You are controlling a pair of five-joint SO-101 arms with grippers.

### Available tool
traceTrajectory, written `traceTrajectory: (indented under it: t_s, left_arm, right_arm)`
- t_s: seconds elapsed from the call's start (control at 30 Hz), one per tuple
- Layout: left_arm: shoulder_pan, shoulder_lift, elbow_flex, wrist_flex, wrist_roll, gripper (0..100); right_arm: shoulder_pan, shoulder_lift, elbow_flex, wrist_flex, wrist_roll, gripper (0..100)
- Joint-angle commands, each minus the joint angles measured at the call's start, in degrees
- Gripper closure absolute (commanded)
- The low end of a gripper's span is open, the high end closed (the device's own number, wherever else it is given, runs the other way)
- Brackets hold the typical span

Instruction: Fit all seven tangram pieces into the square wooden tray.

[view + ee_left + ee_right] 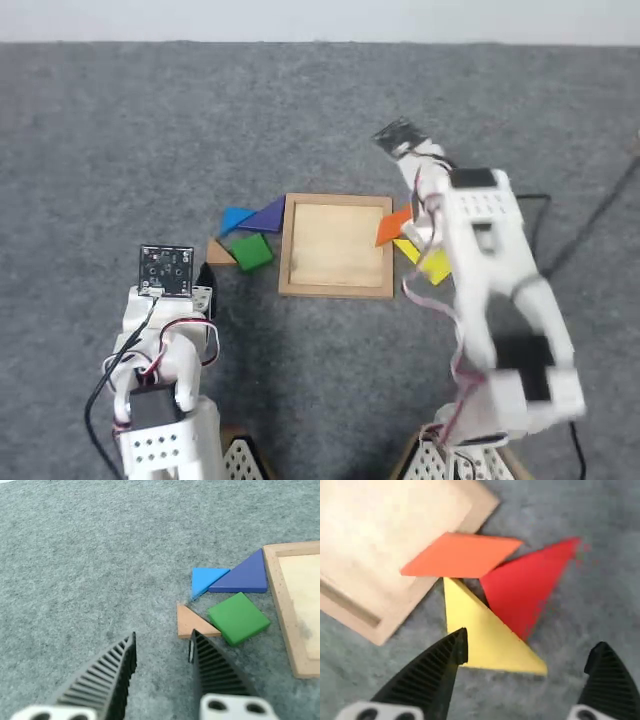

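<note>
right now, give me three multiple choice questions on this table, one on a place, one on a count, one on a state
1. Where does the orange parallelogram lie relative to the wooden tray?
A) flat inside it
B) partly over its rim
C) far from it

2. How many pieces lie inside the wooden tray?
A) four
B) two
C) none

3. How is the right gripper?
A) open, by the yellow triangle
B) shut on a piece
C) shut and empty

Answers: 1 B, one end overlaps the rim. 2 C, the tray's floor is bare. 3 A, its fingers stand apart with nothing held.
</note>
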Motion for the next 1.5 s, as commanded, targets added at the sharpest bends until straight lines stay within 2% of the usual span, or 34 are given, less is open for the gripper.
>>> traceTrajectory:
  t_s: [0.0, 0.33, 0.57, 0.7, 0.9, 0.97, 1.2, 1.47]
  left_arm:
    - [0.00, 0.26, -0.40, 0.18, -0.35, 84]
    - [0.00, 0.26, -0.40, 0.18, -0.35, 84]
    - [0.00, 0.26, -0.40, 0.18, -0.35, 84]
    - [0.00, 0.26, -0.40, 0.18, -0.35, 84]
    - [0.00, 0.26, -0.40, 0.18, -0.35, 84]
    - [0.00, 0.26, -0.40, 0.18, -0.35, 84]
    - [0.00, 0.26, -0.40, 0.18, -0.35, 84]
    - [0.00, 0.26, -0.40, 0.18, -0.35, 84]
  right_arm:
    - [-0.04, 7.08, -8.35, 1.98, 7.56, 62.5]
    - [2.24, 11.38, -7.03, 9.01, 7.74, 62.5]
    - [8.31, 9.36, -3.69, 10.42, 3.25, 62.6]
    - [8.57, 10.42, -2.99, 8.75, 1.85, 62.6]
    - [10.07, 10.07, -2.29, 12.88, -4.48, 62.7]
    - [10.86, 10.07, -1.58, 12.70, -6.24, 66.0]
    - [10.42, 10.51, 0.35, 12.88, -7.21, 95.1]
    - [10.24, 9.89, 0.09, 14.46, -12.22, 96.3]
